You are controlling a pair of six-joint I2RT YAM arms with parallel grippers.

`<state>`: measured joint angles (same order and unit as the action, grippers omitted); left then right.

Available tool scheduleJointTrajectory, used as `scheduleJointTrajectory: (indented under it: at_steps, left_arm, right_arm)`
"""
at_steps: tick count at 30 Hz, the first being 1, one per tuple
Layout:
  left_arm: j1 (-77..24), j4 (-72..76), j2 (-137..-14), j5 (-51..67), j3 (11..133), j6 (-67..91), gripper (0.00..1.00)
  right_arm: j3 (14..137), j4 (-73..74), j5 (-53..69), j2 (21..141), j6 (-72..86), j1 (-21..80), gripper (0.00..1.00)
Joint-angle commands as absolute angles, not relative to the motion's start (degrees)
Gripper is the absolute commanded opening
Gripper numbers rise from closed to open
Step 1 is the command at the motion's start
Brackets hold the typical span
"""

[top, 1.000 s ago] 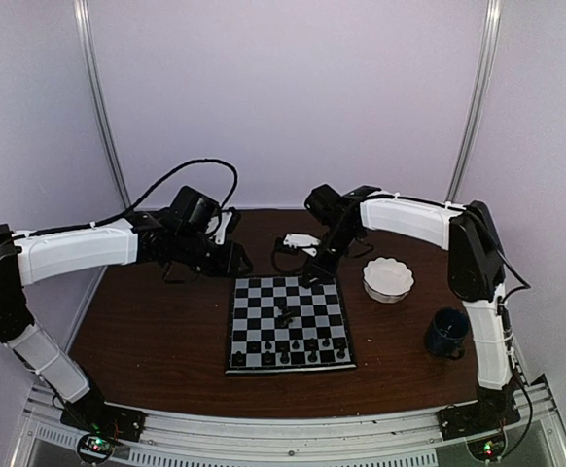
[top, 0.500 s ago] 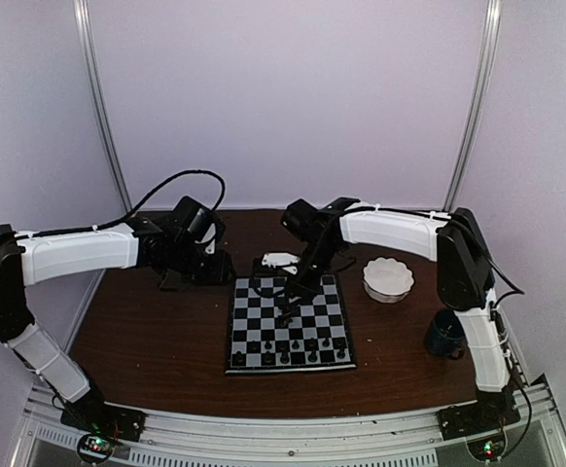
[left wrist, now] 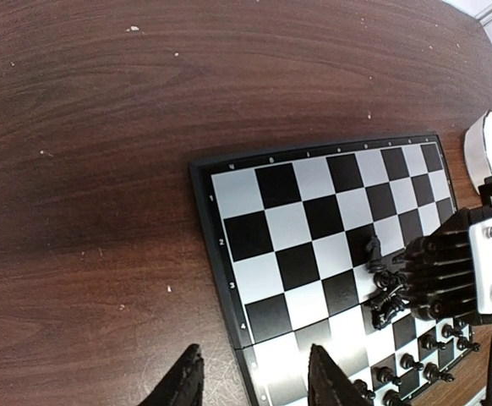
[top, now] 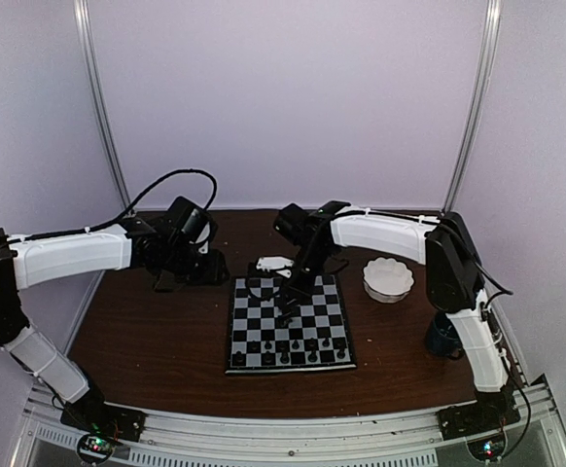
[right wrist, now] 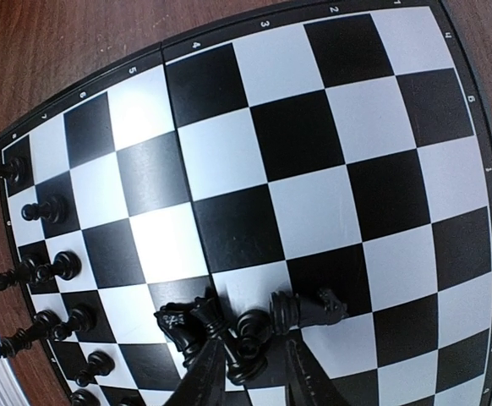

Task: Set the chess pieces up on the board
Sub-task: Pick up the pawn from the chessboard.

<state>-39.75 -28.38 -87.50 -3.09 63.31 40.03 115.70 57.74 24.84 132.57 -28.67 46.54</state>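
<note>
Roughly at the middle of the board [top: 254,304], a flat square of black and pale checks inside a thin dark rim with small numbers along it, lies a heap [right wrist: 229,331] of glossy black pieces. They are tumbled on their sides and touch one another. More pieces, small pawn-like figures each smaller than a square, stand upright in a loose staggered row [right wrist: 50,208] along the board's near edge. The right claw [right wrist: 248,359] is at the heap with a finger on either side of it; I cannot tell whether it grips a piece. The left claw [left wrist: 254,382] is released, fingers apart with nothing between them, above the worktop [left wrist: 102,127] just beside the board's far left corner. A white scalloped bowl [top: 388,280] sits right of the board, and a dark mug [top: 445,336] sits off the board's near right corner.
</note>
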Motion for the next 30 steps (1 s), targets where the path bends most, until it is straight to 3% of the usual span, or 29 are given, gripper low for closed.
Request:
scheduleJointTrajectory:
  at_steps: [1,18,30]
  left_arm:
    - [-39.6,-28.3,-86.1,-4.3,62.8,40.5,0.43]
    - [-39.6,-28.2,-85.9,-4.3,62.2,40.7,0.43]
    - [-38.8,-28.2,-85.3,-5.1,61.7,39.2,0.43]
  right_arm:
    - [117.4,59.1,24.0,133.9,-28.2,46.8,0.23]
    - [118.5,60.3,24.8,134.5,-28.2,46.8,0.09]
    - [113.2,58.6,23.1,123.5,-28.7,47.5,0.07]
